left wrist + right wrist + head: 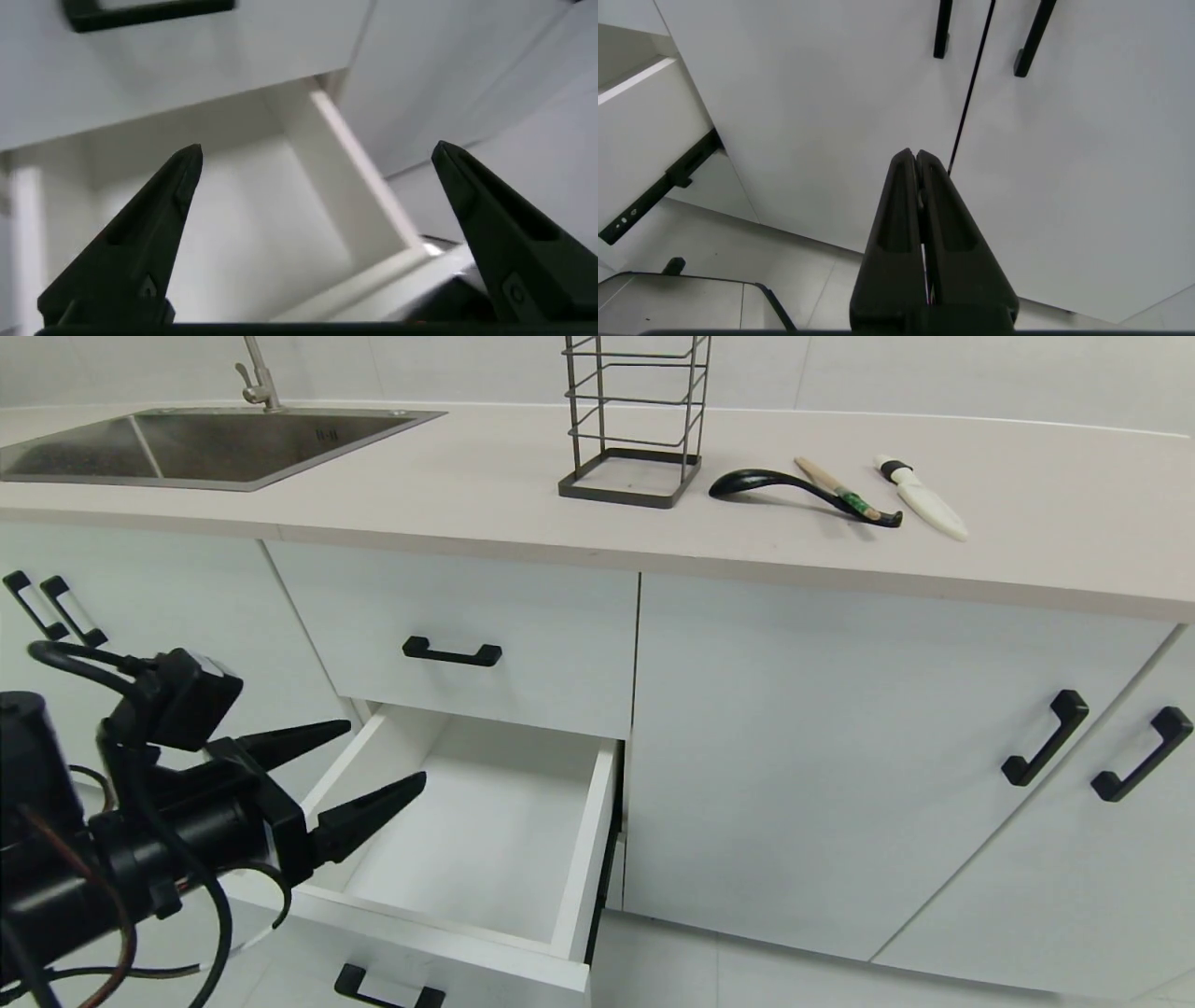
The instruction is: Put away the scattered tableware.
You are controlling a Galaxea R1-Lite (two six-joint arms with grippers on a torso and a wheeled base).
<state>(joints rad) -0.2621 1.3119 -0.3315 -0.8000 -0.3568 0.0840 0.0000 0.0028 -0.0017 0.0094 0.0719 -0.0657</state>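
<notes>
Your left gripper point(387, 751) hovers at the nine o'clock edge of the open drawer point(588, 840), jaws wide apart and empty. Your right gripper point(917, 157) has its jaws pressed together on nothing, facing a white cabinet door point(831, 112). On the countertop point(467, 495), the black ladle point(794, 485) lies at three o'clock from the wire rack point(611, 497). Its handle end meets a wooden-handled utensil point(836, 490), and a white knife point(920, 497) lies just beside them, farther toward three o'clock.
</notes>
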